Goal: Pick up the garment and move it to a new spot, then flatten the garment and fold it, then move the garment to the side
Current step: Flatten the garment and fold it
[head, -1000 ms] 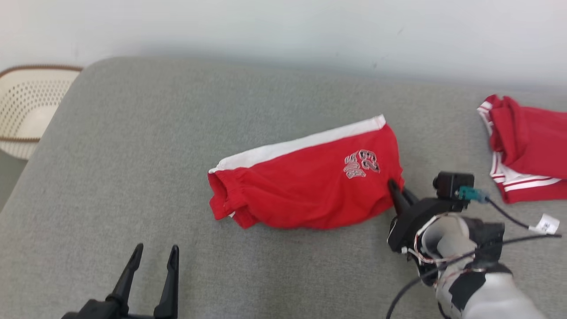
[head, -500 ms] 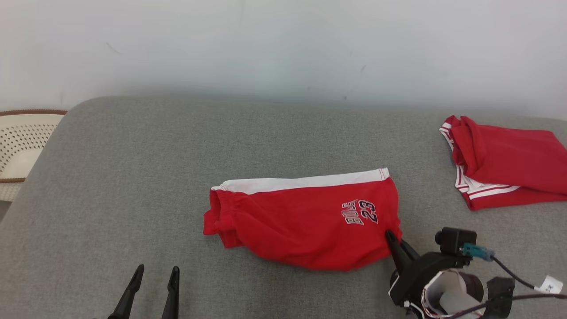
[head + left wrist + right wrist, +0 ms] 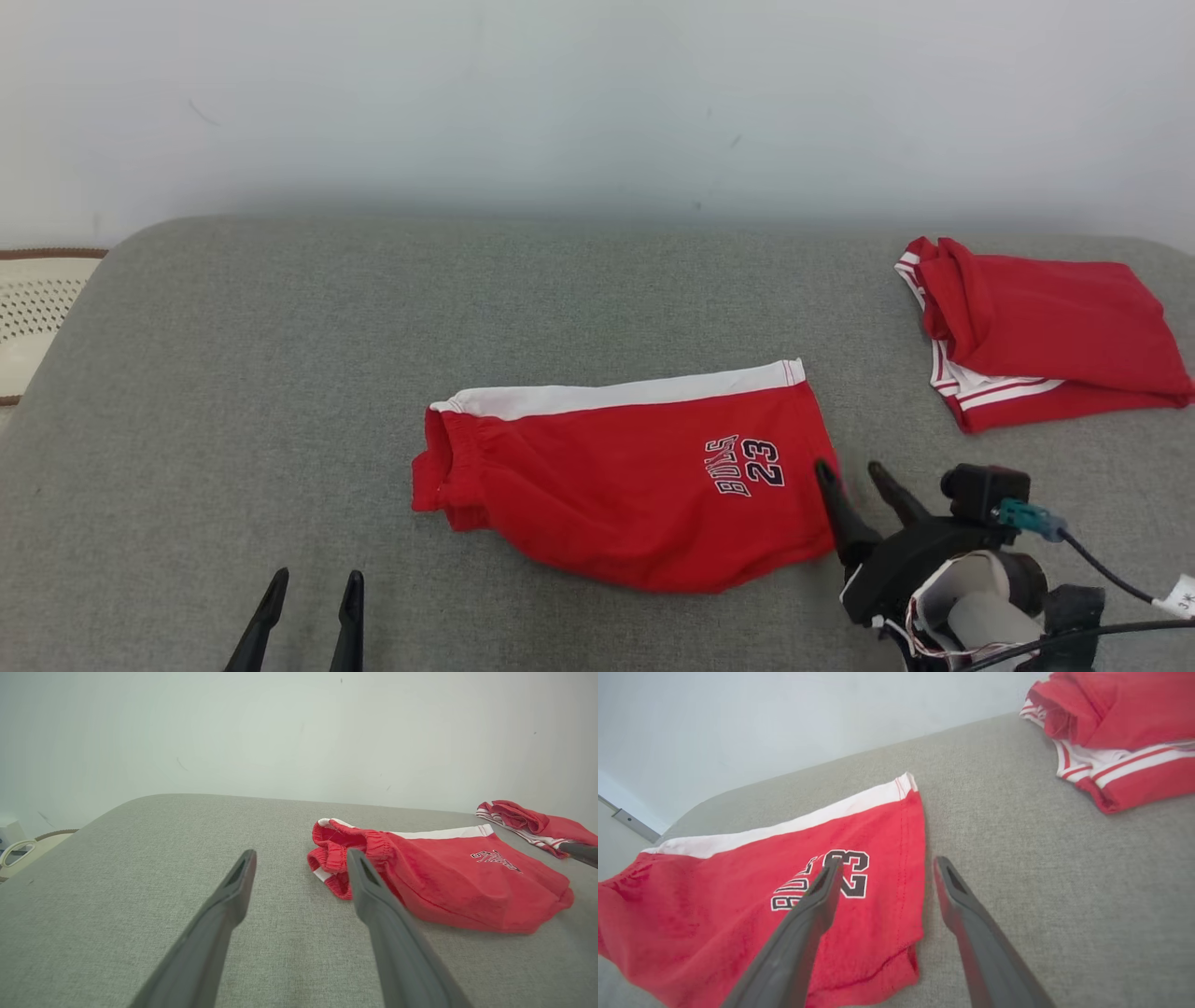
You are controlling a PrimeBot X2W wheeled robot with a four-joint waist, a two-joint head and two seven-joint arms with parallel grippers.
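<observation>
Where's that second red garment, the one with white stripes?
In the head view the striped red garment lies at the far right of the grey cushion, near the wall, clear of the red shorts.

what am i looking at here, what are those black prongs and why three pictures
It's a two-armed robot; the black prongs are its grippers' fingers. One picture comes from a camera on its head, the other two from a camera on each wrist, looking along the fingers. On the grey fabric surface lie red shorts with a white stripe and a "23" print, and to the right a folded red garment with white stripes. The left gripper is open, apart from the shorts. The right gripper is open at the shorts' edge. Nothing is held.
</observation>
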